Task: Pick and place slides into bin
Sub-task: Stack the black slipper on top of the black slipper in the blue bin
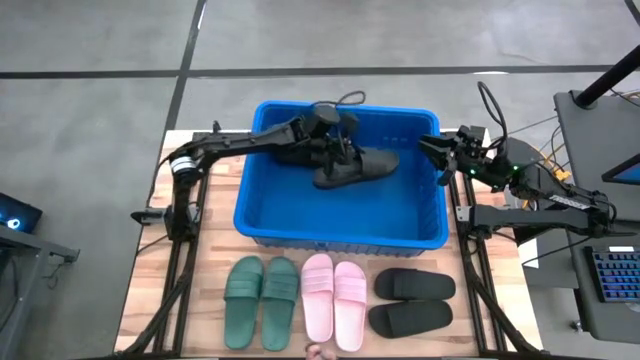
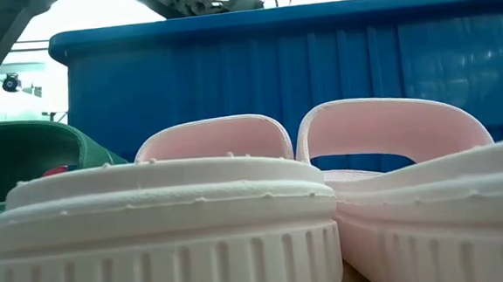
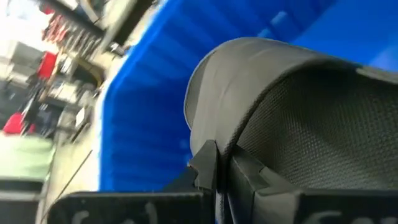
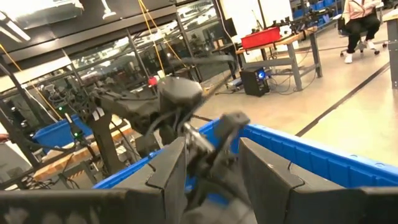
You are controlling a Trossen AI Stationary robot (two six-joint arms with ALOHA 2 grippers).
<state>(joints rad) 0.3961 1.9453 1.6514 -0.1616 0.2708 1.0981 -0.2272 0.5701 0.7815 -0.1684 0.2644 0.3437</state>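
High view: the blue bin (image 1: 262, 215) stands at the middle of the wooden worktop (image 1: 190, 300), and the left gripper (image 1: 338, 150) reaches over its far left rim and is closed on a black slide (image 1: 360, 167) held inside the bin's far half. The right gripper (image 1: 441, 158) waits just outside the bin's far right corner, its fingers parted and holding nothing, as the right wrist view confirms. On the worktop in front of the bin lie, side by side, a dark green pair (image 1: 262, 301), a pink pair (image 1: 334, 300) and a black pair (image 1: 412, 302), the last lying crosswise, one sandal behind the other. Left wrist view: the fingers (image 3: 208, 168) clamp the edge of the grey-black strap of the held slide, with the ribbed blue wall behind it. Low view: the heels and straps of the pink pair fill the foreground and hide the lower part of the bin's front wall; a green sandal shows at the left edge. No brand, label or writing can be read on any sandal or on the bin. Right wrist view: a person (image 4: 360, 18) sits in the room beyond, far from the worktop.
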